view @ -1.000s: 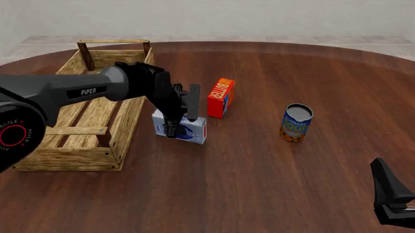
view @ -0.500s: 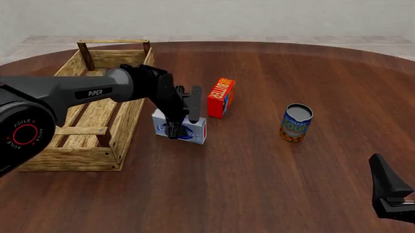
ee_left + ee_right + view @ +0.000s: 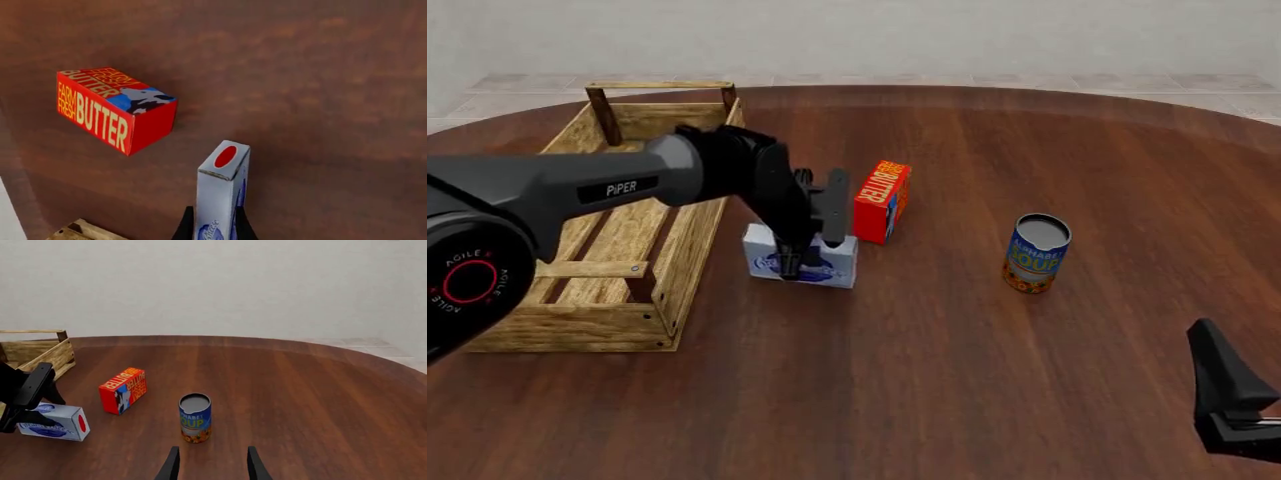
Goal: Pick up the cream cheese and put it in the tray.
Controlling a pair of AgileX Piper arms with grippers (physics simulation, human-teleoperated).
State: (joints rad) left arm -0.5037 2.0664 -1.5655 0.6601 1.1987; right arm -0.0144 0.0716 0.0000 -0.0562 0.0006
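The cream cheese (image 3: pixel 822 262), a pale grey-blue box with a blue oval logo and a red end, stands on edge just right of the tray (image 3: pixel 689 250). My left gripper (image 3: pixel 790 264) reaches down over it and is shut on its two broad faces. In the left wrist view the box (image 3: pixel 221 190) sticks out from between the dark fingers (image 3: pixel 183 229). The right wrist view shows the box (image 3: pixel 57 423) beside the tray (image 3: pixel 47 354). My right gripper (image 3: pixel 210 467) is open and holds nothing, low at the near right (image 3: pixel 1228 400).
A red-orange butter box (image 3: pixel 881 200) stands upright just behind and right of the cream cheese. A soup can (image 3: pixel 1037 253) stands further right, directly ahead of the right gripper (image 3: pixel 195 417). The tray's slatted wall (image 3: pixel 561 325) runs along the left.
The left gripper and the cream cheese have shifted slightly up and right, and the box now sits more level. The right gripper has barely moved.
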